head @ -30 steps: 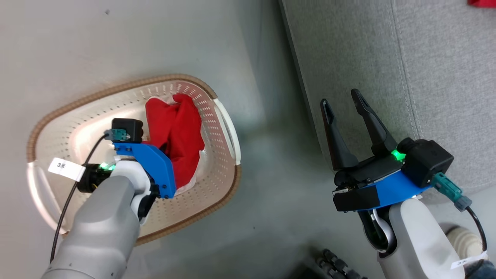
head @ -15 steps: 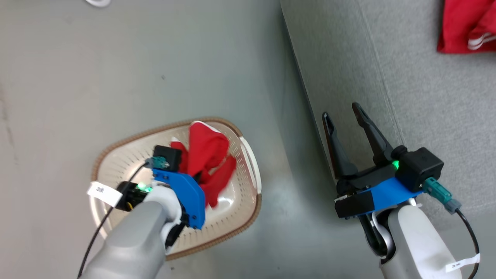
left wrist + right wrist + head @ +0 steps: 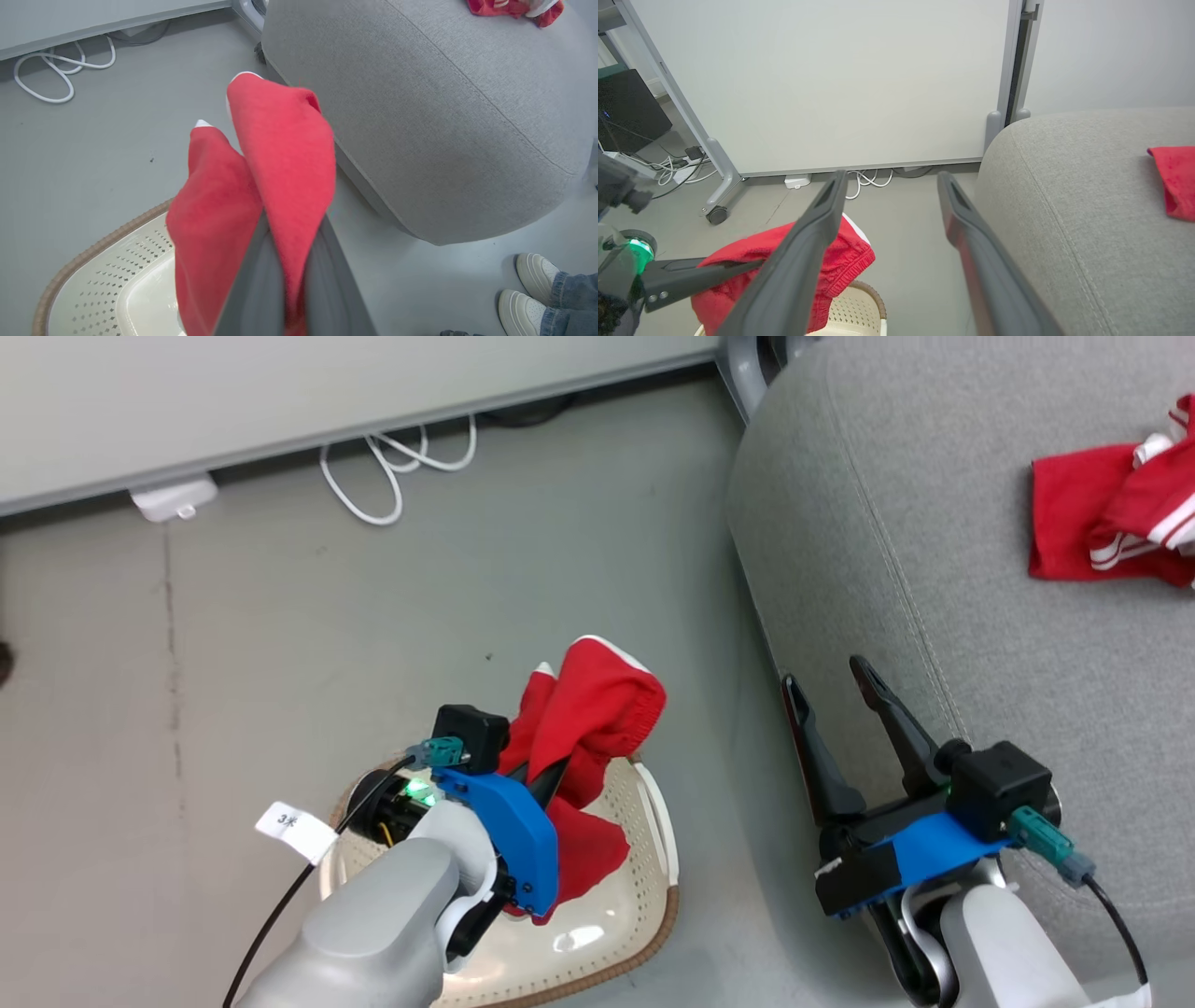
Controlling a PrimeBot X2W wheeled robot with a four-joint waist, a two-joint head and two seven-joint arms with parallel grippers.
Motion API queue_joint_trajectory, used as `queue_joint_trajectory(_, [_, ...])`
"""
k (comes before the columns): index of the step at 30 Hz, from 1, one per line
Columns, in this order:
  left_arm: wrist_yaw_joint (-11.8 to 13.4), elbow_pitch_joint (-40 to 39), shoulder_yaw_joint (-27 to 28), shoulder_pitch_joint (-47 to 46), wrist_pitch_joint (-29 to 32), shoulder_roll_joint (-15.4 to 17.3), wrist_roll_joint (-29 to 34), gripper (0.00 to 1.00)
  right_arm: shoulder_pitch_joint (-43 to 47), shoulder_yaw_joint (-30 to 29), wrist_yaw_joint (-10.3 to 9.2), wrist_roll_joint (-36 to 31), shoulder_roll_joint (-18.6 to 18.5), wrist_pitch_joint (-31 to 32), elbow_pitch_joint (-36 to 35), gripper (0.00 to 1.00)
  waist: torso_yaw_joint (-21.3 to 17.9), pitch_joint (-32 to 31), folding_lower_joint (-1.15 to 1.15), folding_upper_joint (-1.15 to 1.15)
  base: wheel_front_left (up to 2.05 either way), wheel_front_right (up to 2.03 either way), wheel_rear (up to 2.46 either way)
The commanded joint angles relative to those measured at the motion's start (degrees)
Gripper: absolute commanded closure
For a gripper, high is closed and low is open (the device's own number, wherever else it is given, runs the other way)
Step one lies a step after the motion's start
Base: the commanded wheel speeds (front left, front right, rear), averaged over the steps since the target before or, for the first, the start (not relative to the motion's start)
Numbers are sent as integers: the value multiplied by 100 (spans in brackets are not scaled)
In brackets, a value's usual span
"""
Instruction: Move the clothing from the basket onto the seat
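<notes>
Just above the basket (image 3: 607,915), the left gripper (image 3: 549,782) is clamped on a red garment (image 3: 597,709), its fingers buried in a fold. One end stands up over the fingers and the other hangs down into the basket (whether it touches the bottom I cannot tell). That trailing end is the likeliest trouble. If the arm swings sideways too low, the loose cloth could catch the basket's rim and drag it. It could also slip out of a pinch that holds only a fold. Right of the basket, the right gripper (image 3: 824,672) hangs empty with fingers spread, by the near edge of the seat (image 3: 934,523), and cloth carried across could snag on it. Farther right of the basket, the other red garment (image 3: 1102,523) lies on the seat. A release made too soon would drop this one short, onto the floor (image 3: 373,616).
</notes>
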Motion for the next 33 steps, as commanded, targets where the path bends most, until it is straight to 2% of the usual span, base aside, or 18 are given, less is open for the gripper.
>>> queue_joint_trajectory(1, [-1, -81, -65, -104, -64, -7, -61, 100, 130, -33, 1, -22, -5, 29, 10, 0, 199, -282, 2, 0, 0, 0, 0])
queue_joint_trajectory(15, [-1, -507, -434, -691, -347, -332, -319, 100, 631, -24, 1, -37, -5, 281, 84, 0, 546, -1029, 2, 0, 0, 0, 0])
queue_joint_trajectory(33, [-1, -404, -918, -1392, -275, -629, -460, 100, 878, 238, 1, 32, -5, 465, 68, 0, 639, -1506, 2, 0, 0, 0, 0])
